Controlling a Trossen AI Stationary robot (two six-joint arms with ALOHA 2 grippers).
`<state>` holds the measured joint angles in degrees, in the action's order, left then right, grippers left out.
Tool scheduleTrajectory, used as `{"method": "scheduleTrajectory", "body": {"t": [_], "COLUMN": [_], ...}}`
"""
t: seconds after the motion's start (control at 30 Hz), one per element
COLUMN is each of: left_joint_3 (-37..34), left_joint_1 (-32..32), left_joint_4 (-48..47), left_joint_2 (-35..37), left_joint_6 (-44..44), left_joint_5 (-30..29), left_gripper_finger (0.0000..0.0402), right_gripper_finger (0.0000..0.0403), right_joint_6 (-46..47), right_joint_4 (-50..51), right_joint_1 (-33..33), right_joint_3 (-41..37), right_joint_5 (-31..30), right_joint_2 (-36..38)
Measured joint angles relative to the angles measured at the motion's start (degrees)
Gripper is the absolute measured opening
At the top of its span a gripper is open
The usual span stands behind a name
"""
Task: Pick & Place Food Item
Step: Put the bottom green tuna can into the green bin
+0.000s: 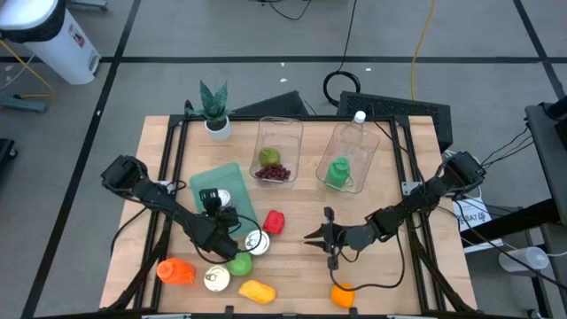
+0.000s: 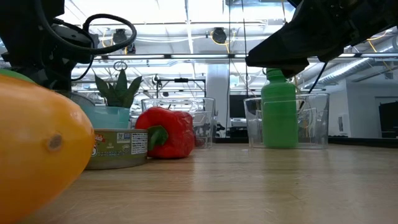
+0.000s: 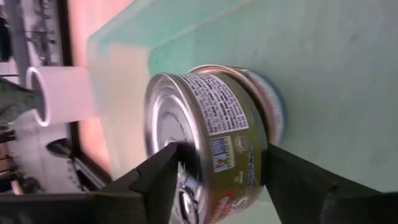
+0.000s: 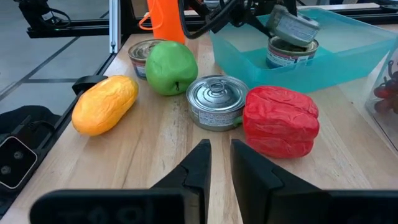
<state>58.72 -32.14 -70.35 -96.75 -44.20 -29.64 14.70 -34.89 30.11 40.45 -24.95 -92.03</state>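
From overhead, a wooden table holds two dark arms. The left gripper reaches over a teal tray, where cans sit. The right gripper hovers over bare wood mid-table, fingers nearly together and holding nothing. Around the left arm lie a red pepper, a silver can, a green apple, a second can, a yellow mango and an orange bottle. Farther back stand a clear bin with fruit, a second clear bin with a green bottle, and a potted plant.

At table height, the mango fills the near left, with a can and the red pepper behind it. The green bottle stands in its clear bin.

The left wrist camera shows a green-labelled can tilted on top of another can inside the teal tray. The two fingers sit partly open on either side of the top can; I cannot tell whether they grip it.

The right wrist camera shows its own fingers almost closed and empty, just short of the silver can, with the pepper, apple and mango beside it.
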Motion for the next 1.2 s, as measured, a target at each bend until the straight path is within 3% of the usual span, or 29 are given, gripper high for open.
{"method": "scheduleTrajectory", "body": {"t": [0.37,0.57,1.2], "left_joint_3": [0.0,0.0,0.0], "left_joint_1": [0.0,0.1,6.3], "left_joint_4": [0.6,0.3,-0.5], "left_joint_2": [0.0,-0.1,-0.1], "left_joint_6": [-0.9,-0.7,2.5], "left_joint_5": [1.9,-0.2,-1.9], "left_gripper_finger": [0.0322,0.0338,0.0222], "right_gripper_finger": [0.0048,0.0048,0.0048], "right_joint_6": [0.0,0.0,0.7], "right_joint_4": [0.0,0.0,0.0], "right_joint_1": [0.0,0.0,0.0], "right_joint_3": [0.0,0.0,0.0], "right_joint_5": [0.0,0.0,1.3], "right_joint_2": [0.0,0.0,0.0]}}
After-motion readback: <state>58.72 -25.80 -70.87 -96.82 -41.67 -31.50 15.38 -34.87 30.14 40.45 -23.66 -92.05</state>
